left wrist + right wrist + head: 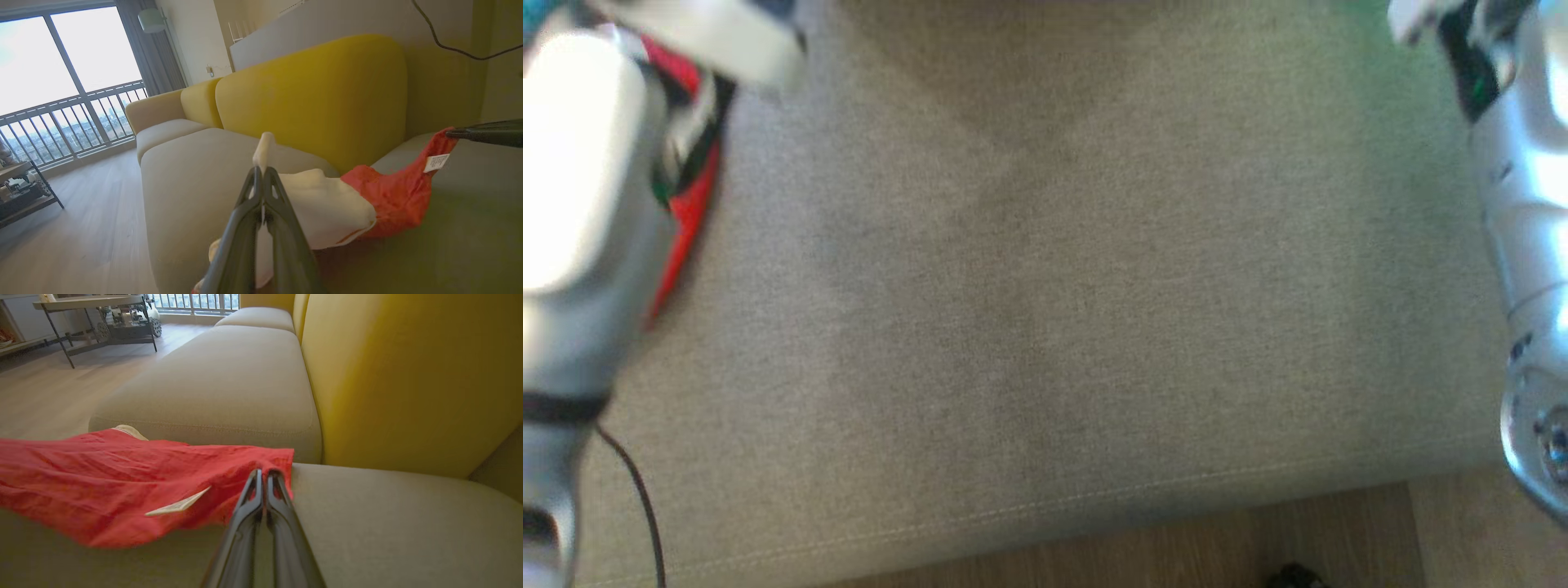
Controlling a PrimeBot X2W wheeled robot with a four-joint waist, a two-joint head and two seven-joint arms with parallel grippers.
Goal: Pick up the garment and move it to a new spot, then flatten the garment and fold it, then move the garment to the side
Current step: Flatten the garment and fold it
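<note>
Low-centre in each wrist view: left tool [262,171] and right tool [264,473] both clamped on the red-and-white cloth garment [102,477]. Looks like the relocation step. Next: lay it flat on the grey fabric sofa seat [1094,286].

White tag [436,162] on red garment [392,192], print too small to read

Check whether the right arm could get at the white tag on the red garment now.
Probably not straight away: the right fingers are shut on the garment's edge and would have to let go first. The tag itself lies uncovered close beside them.
</note>
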